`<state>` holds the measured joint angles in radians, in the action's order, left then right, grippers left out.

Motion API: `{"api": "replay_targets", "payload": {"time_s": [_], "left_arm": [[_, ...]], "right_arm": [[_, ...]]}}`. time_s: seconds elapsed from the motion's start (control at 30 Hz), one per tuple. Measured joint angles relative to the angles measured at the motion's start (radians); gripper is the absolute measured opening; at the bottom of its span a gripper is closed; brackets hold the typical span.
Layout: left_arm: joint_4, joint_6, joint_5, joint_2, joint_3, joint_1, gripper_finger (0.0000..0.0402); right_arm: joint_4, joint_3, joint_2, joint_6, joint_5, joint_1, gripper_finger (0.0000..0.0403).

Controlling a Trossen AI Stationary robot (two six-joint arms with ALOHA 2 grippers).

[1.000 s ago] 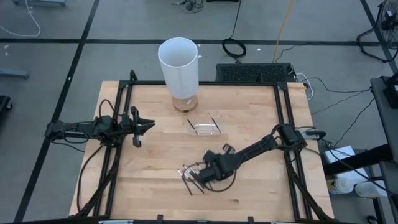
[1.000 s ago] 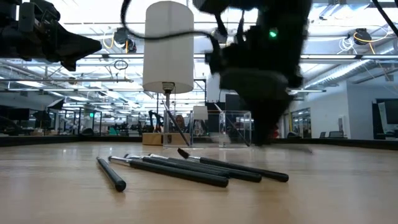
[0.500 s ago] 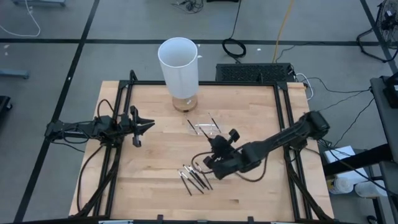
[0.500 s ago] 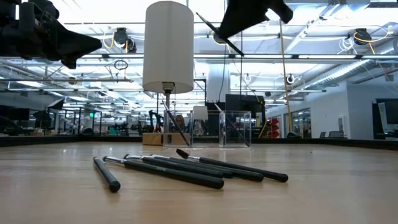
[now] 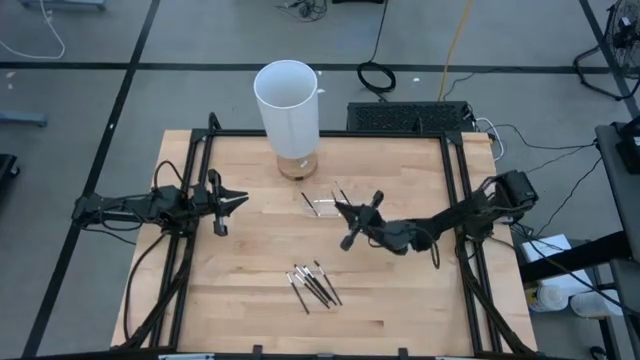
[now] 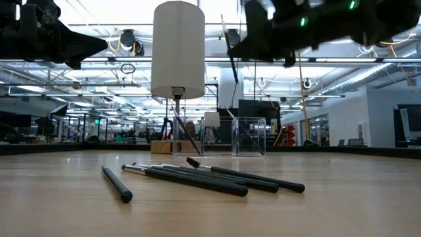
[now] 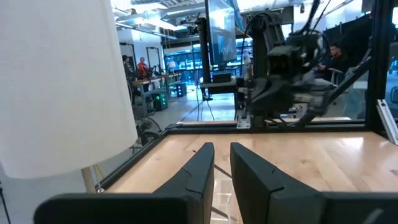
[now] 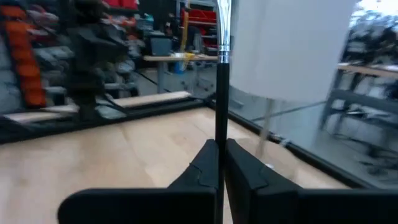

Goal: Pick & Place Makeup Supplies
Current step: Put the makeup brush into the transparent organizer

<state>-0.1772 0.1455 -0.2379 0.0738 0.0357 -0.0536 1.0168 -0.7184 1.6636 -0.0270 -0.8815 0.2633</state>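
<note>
The right tool has its two dark fingers pressed together on a single thin stick, a dark shaft with a silvery upper part that rises straight between them. In the high view the right tool hangs over the middle of the counter, just beside the small clear tray, with its arm reaching in from the counter's right edge. In the low view the held stick stands nearly upright, high above the wood, at the left-hand tip of the right tool.

The remaining makeup sticks lie in a loose bundle on the counter nearer the front edge, well apart from the tray. In the low view they are dark sticks lying flat, most overlapping one another, with one shorter stick lying apart to the side. A couple of thin sticks lean in the clear tray.

Behind the tray stands the tall white cylinder on its round wooden base.

The left tool hovers over the left part of the counter, pointing toward the centre. Its fingers are slightly apart with a narrow gap between them and nothing held; the white cylinder fills the side of its view.
</note>
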Motion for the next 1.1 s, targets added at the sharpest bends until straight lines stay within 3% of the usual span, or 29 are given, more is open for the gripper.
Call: {"api": "replay_targets", "payload": {"time_s": [0.37,0.5,1.1], "left_arm": [[-0.016,0.038,-0.010,0.000,0.000,0.001,0.0062],[-0.016,0.038,-0.010,0.000,0.000,0.001,0.0062],[-0.003,-0.027,0.010,0.005,0.000,0.001,0.0062]], "right_arm": [[-0.009,-0.134,0.098,-0.033,0.252,-0.211,0.0000],[-0.126,-0.170,0.109,0.035,0.261,-0.245,0.0000],[-0.142,-0.178,0.125,0.000,0.281,-0.192,0.0000]]}}
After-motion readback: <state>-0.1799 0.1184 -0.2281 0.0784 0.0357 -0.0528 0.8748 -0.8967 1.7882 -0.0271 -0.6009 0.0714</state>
